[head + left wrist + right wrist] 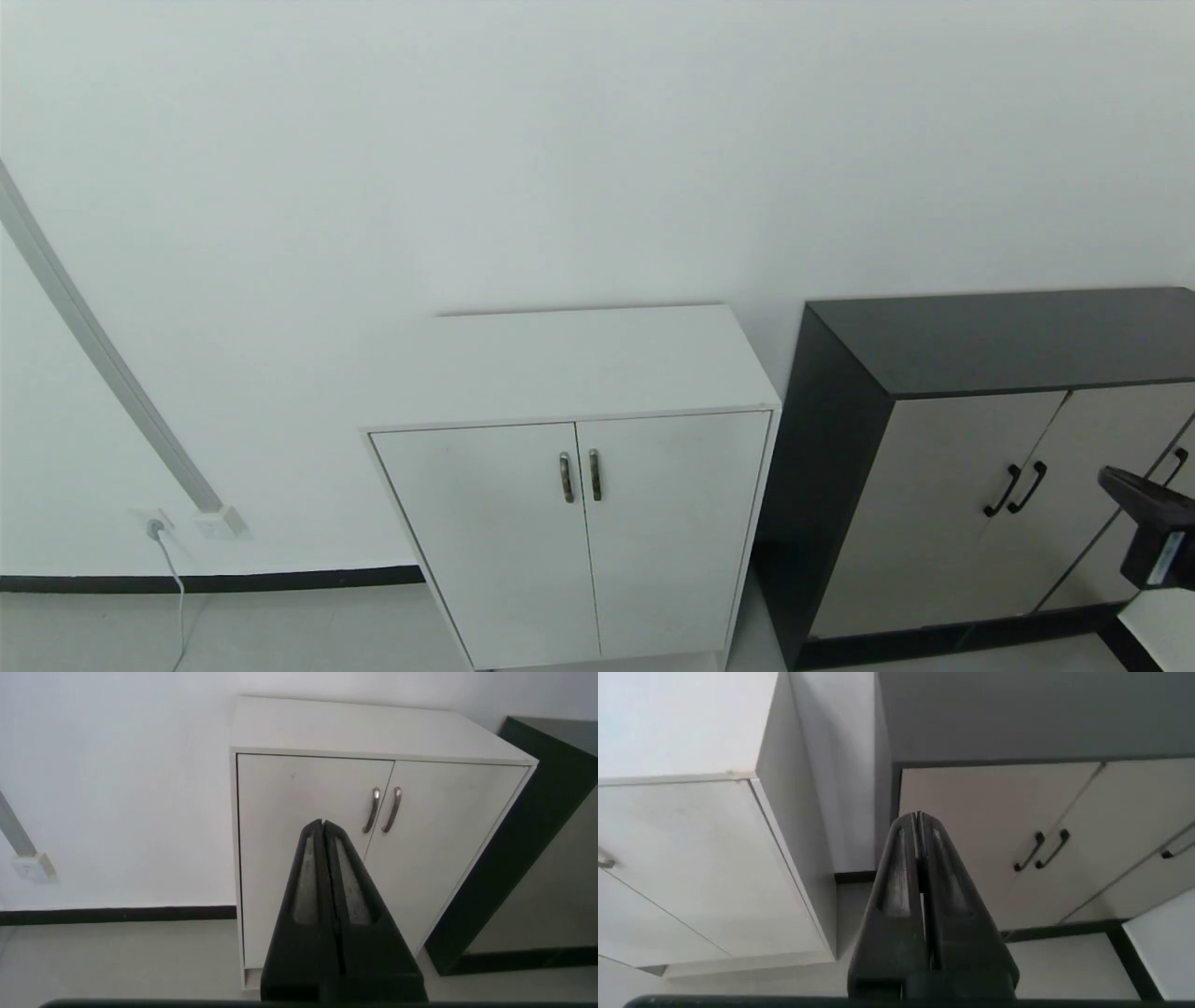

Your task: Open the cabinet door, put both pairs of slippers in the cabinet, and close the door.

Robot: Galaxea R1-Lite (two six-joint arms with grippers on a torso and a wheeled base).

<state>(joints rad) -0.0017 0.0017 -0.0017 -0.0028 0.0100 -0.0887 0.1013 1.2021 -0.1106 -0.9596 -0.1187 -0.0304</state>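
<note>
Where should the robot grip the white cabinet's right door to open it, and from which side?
Grip the right door's handle, a slim vertical bar standing off the panel beside the centre seam. Come straight from the front, closing across the bar sideways; the white cabinet is shut, so no door edge is free.

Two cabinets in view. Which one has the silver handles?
The white cabinet, on the left in the head view. Its silvery handles set it apart; the black-topped cabinet has black ones.
</note>
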